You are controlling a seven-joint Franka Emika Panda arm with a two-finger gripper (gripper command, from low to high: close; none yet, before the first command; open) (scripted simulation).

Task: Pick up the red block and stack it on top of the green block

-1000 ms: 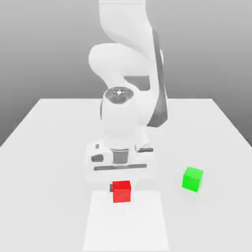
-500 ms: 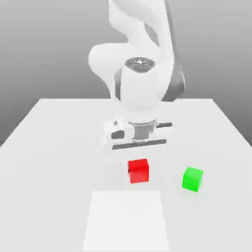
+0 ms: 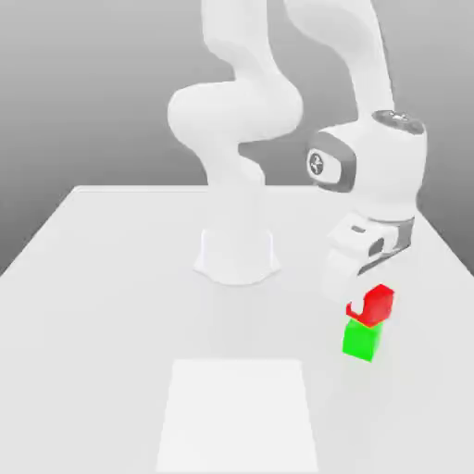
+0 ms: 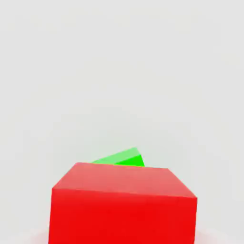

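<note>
The red block (image 3: 377,301) hangs tilted just above the green block (image 3: 360,341) at the exterior view's right, so close that I cannot tell whether they touch. My gripper (image 3: 368,306) is shut on the red block, and one white fingertip (image 3: 352,307) shows at the block's left side. In the hand view the red block (image 4: 123,205) sits close to the camera, and a sliver of the green block (image 4: 122,157) peeks out beyond its far edge.
The white table (image 3: 102,278) carries the arm's round base (image 3: 237,255) at its middle. A brighter white square patch (image 3: 237,412) lies near the front edge. The arm's wrist (image 3: 370,176) leans over the right side.
The red block was lifted off the table near the front middle and carried to the exterior view's right. It now hangs over the green block, which has not moved.
</note>
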